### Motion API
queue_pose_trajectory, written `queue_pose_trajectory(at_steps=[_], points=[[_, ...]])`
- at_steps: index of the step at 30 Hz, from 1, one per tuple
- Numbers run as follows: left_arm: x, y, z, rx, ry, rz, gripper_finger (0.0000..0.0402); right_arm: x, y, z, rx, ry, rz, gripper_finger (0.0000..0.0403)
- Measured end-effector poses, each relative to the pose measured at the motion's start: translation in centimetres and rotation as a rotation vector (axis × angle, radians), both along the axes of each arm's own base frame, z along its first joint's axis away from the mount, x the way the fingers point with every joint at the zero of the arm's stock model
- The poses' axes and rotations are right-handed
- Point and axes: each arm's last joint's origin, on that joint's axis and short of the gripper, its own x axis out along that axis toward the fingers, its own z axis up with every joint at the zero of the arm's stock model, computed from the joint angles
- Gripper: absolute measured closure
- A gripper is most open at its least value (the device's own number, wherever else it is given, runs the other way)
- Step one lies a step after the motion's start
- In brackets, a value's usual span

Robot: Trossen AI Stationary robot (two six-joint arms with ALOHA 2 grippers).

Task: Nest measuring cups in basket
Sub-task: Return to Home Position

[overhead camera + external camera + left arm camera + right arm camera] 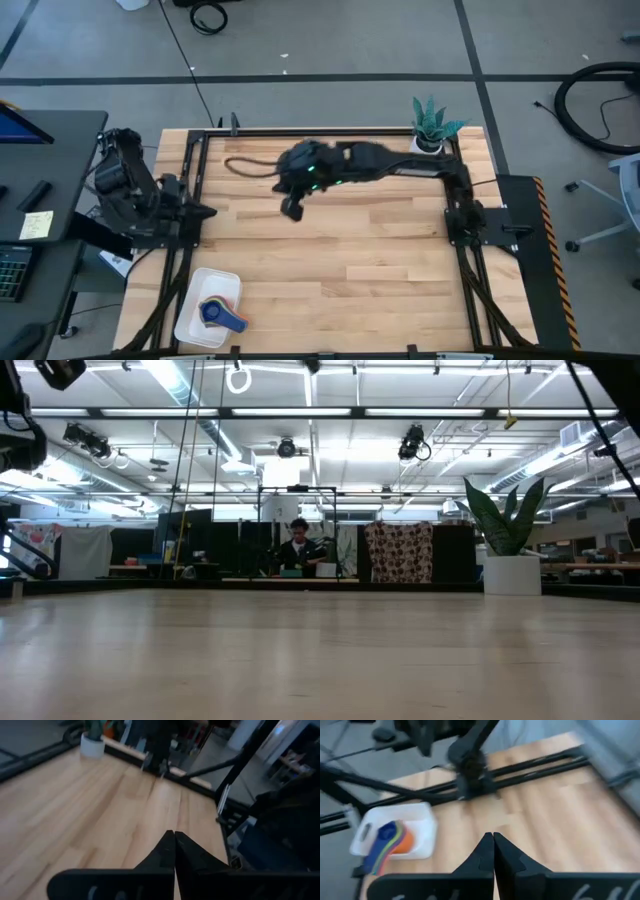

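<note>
Nearest the overhead camera in the high view, the right gripper (292, 208) hangs above the middle of the table (350, 270). The left gripper (207, 211) sits folded at the left edge and is the nearer of the two to the basket (212, 282), which lies at the picture's lower-left corner holding the nested measuring cups (221, 312), handles pointing lower right. The low view shows only bare tabletop and a potted plant (510, 550), while each wrist view shows its own pincer clenched on nothing; since the right one sees basket and cups well apart from its tips, retreat should need no contact.
</note>
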Motion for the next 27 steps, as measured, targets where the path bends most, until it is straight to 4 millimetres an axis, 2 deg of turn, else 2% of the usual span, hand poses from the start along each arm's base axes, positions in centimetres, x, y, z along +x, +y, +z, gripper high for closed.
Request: queue_pose_trajectory(at_steps=[4,12,16,20,27], points=[[-0.8,1.5,1.4,0.033,-0.059,-0.011,0.0401,-3.6,-0.4,3.5,-0.093,-0.008,-0.066,0.0402],[-3.3,5.9,8.1,0.165,-0.192,-0.084,0.0401,-11.1,-1.2,8.2,-0.208,0.042,-0.241,0.0402],[-4.6,7.9,10.3,0.193,-0.247,-0.149,0.0401,-15.1,-1.2,10.4,-0.204,0.029,-0.246,0.0399],[-5.3,8.7,10.6,0.236,-0.243,-0.286,0.0401,-19.3,-0.9,12.2,-0.21,0.009,-0.248,0.0397],[-5.4,8.9,8.9,0.261,-0.223,-0.304,0.0401,-26.3,-0.1,14.7,-0.212,-0.064,-0.277,0.0395]])
